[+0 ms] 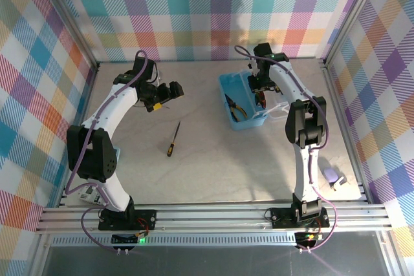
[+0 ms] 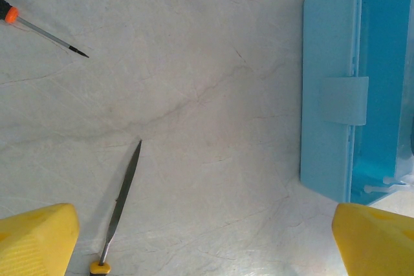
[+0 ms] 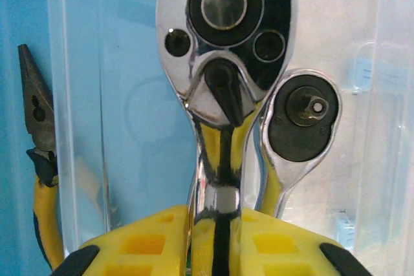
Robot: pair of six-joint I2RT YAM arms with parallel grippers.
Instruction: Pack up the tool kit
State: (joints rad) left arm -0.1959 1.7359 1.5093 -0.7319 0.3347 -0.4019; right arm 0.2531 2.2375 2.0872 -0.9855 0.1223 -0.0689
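Observation:
The light blue case [image 1: 228,88] stands open at the back right of the table, with its clear lid [image 1: 279,112] hanging off its right side. Yellow-handled pliers [image 1: 237,108] lie inside it and show at the left of the right wrist view [image 3: 37,140]. My right gripper [image 3: 223,240] is shut on the shaft of a chrome ratchet wrench [image 3: 223,37], which it holds over the case [image 3: 22,17] and lid; a second, smaller ratchet wrench is beside it. My left gripper [image 2: 207,250] hangs open over bare table, left of the case [image 2: 330,127]. Near it lie a thin yellow-handled blade tool [image 2: 123,201] and an orange-handled screwdriver [image 2: 42,30].
The thin yellow-handled blade tool lies loose mid-table, in front of the left gripper [image 1: 165,92]. A pale calculator [image 1: 333,176] sits at the table's front left corner. Checked walls close in the back and both sides, and the aluminium rail runs along the near edge.

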